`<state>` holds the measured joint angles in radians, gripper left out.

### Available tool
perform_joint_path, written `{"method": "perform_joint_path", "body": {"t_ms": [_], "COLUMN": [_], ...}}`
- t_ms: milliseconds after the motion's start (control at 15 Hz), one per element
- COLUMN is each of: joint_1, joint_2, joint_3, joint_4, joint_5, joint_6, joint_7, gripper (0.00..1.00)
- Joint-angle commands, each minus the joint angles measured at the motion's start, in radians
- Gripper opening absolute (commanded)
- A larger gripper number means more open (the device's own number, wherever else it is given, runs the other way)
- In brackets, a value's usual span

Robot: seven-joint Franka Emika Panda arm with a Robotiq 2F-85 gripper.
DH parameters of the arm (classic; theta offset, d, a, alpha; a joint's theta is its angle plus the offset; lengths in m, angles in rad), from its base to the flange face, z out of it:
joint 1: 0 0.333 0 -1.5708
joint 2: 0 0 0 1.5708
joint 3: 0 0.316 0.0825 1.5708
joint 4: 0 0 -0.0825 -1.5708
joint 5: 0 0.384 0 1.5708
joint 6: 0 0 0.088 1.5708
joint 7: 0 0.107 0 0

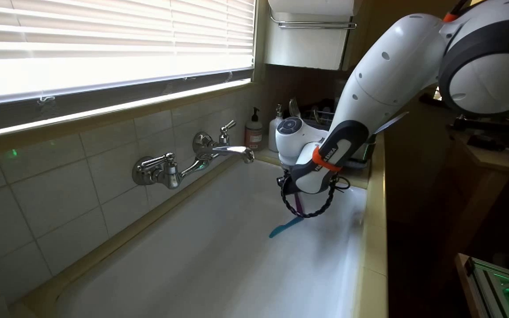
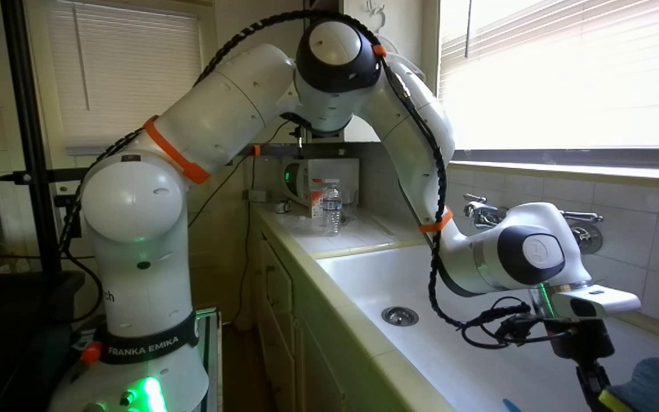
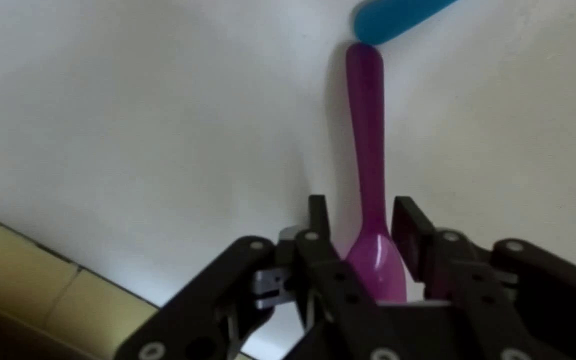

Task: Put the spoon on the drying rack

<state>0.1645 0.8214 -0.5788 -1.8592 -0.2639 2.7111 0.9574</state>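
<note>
My claw [image 3: 360,198] stands partway apart, 2 black fingers [image 3: 319,215] with the purple plastic spoon [image 3: 372,175] showing between them in the wrist view, right where handle runs into bowl. White sink [image 3: 193,150] shows between the spoon and the finger at that view's left; at its right, I cannot tell whether finger and spoon touch. It is between my fingers but not gripped. The spoon lies in the sink, its bowl toward the claw's base and partly covered, its handle pointing to the top of the wrist view. Its long axis runs nearly straight up that view, leaning a little. The handle's end meets the rounded end of a teal-blue utensil [image 3: 398,19], which slants away; the 2 look to be touching.

Farther up, the lettering is my own: "EMIKA" along my wrist housing [image 1: 312,181] in an exterior view, and "FRANKA EMIKA" on the black band [image 2: 146,348] of my base [image 2: 135,377].

Past the sink's end, in an exterior view, the wire drying rack [image 1: 324,116] sits on the bench [image 1: 377,198], partly hidden by my arm [image 1: 382,70]. Near it stand a white pump bottle [image 1: 274,134] and a black-topped pump bottle [image 1: 253,134], its label too small to read. A chrome faucet [image 1: 232,151] juts from the tiled wall [image 1: 51,190].
</note>
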Motion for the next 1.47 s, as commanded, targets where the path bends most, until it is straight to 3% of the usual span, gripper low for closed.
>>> {"method": "perform_joint_path", "body": {"t_ms": [0,267,400,600,933,1200,1400], "joint_1": [0.021,0.02,0.01,-0.067,-0.248,-0.444,-0.566], "joint_2": [0.029,0.041,0.045,-0.005,-0.082,-0.106,-0.098], "joint_3": [-0.027,-0.029,-0.019,0.071,0.296,0.531,0.664], "joint_4": [0.012,0.03,0.044,0.027,-0.004,0.015,0.041], "joint_5": [-0.011,-0.01,-0.006,0.028,0.131,0.152,0.152], "joint_6": [0.021,0.021,0.025,0.115,0.256,0.196,0.099], "joint_7": [0.026,0.024,0.012,-0.091,-0.404,-0.66,-0.835], "gripper": [0.69,0.99,1.0,1.0,1.0,1.0,1.0]}}
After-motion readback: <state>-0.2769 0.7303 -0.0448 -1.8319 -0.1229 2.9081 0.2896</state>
